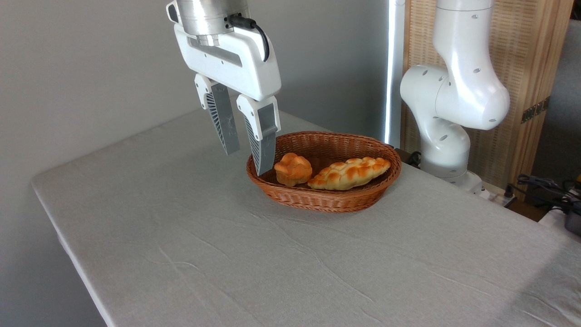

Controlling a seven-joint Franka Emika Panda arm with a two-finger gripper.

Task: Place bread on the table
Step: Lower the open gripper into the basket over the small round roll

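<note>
The bread (293,169), a small round golden-orange bun with a lobed top, lies in the left end of a brown wicker basket (333,199). My gripper (248,162) hangs open just left of the bun, above the basket's left rim, with nothing between its fingers. One grey ribbed finger (264,147) reaches down in front of the rim, close to the bun; the other finger (224,122) stands farther left over the cloth. The table (227,254) is covered in light grey, slightly wrinkled cloth.
A longer braided pale-golden loaf (349,172) lies in the basket to the right of the bun. The white arm base (447,131) stands at the table's back right, with cables (544,186) beyond it. The table's edge (68,245) runs along the left.
</note>
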